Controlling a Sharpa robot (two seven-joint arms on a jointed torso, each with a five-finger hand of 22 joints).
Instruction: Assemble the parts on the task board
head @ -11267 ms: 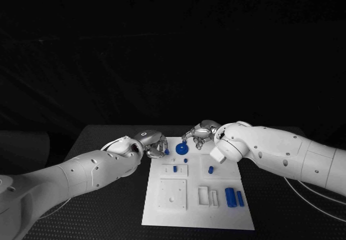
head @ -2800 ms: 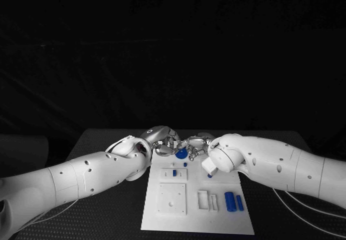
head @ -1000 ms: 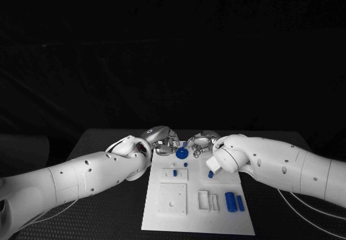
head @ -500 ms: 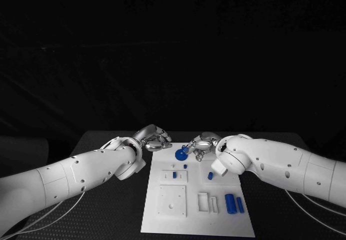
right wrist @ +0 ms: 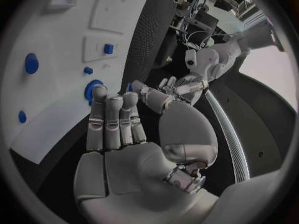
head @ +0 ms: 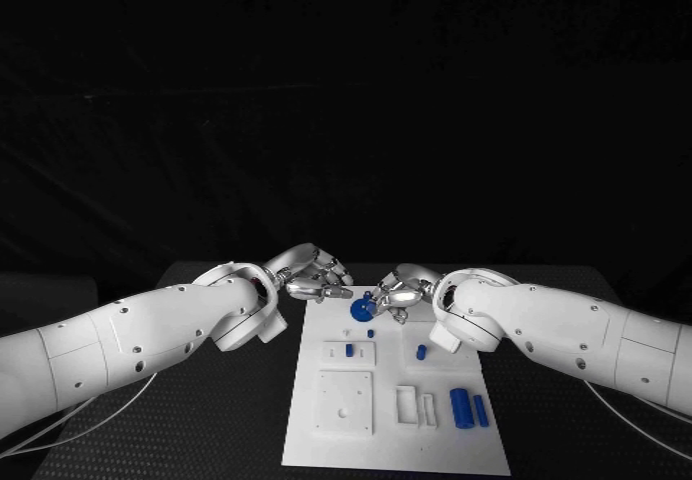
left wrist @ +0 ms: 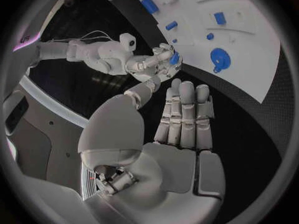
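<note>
The white task board (head: 433,440) lies in the middle of the table. A round blue part (head: 361,311) rests flat near its far edge, also visible in the left wrist view (left wrist: 219,59). My right hand (head: 397,294) hovers just beside it and pinches a small blue part (head: 371,297) between thumb and a finger; the left wrist view shows that small blue part (left wrist: 174,58) at its fingertips. My left hand (head: 310,276) is raised off the board's far left corner, and its fingers (left wrist: 185,114) are stretched out with nothing in them.
Lying further along the board are a small blue peg (head: 371,333), a blue piece in a white block (head: 351,348), another blue piece (head: 420,352) and two blue cylinders (head: 462,407). White blocks (head: 407,401) stand near them. Black table (head: 173,430) surrounds the board.
My left hand has risen, and the round blue part now lies on the board. My right hand has stayed at the far edge.
</note>
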